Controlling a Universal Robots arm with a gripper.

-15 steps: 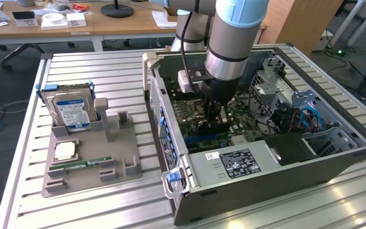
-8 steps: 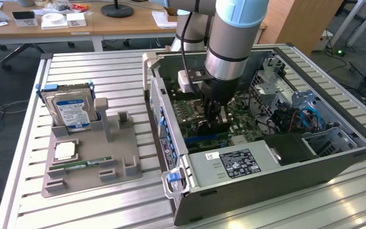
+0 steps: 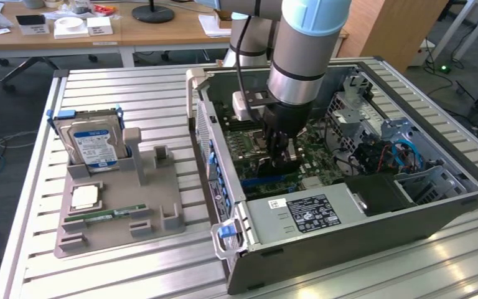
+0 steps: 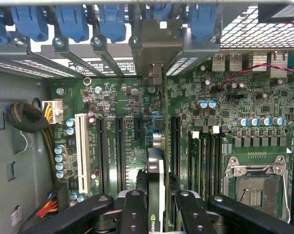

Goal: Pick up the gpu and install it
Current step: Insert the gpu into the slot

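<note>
Around my hand (image 3: pixel 279 163) the open computer case (image 3: pixel 438 208) is crowded. The power supply (image 3: pixel 301 215) with its label sits near the front wall, and blue cables (image 3: pixel 405 156) lie by the drive bays on the exterior view's right. In the wrist view, blue slot latches (image 4: pixel 69 22) line the rear wall, a white expansion slot (image 4: pixel 81 146) and black slots flank the card, and the empty CPU socket (image 4: pixel 254 187) lies to one side.

Outside the case, a grey fixture (image 3: pixel 119 205) holds a hard drive (image 3: pixel 94 144) upright, with a processor (image 3: pixel 85 198) and a green memory stick (image 3: pixel 106 215) lying flat. Everything stands on a ribbed aluminium counter (image 3: pixel 122 87). Behind it are office desks (image 3: pixel 139 31).

The hand is pinching the gpu (image 4: pixel 156 170), fingers (image 4: pixel 135 209) on both faces. The thin dark card stands on edge over the motherboard (image 4: pixel 122 97), with a green logo on its upper edge.
</note>
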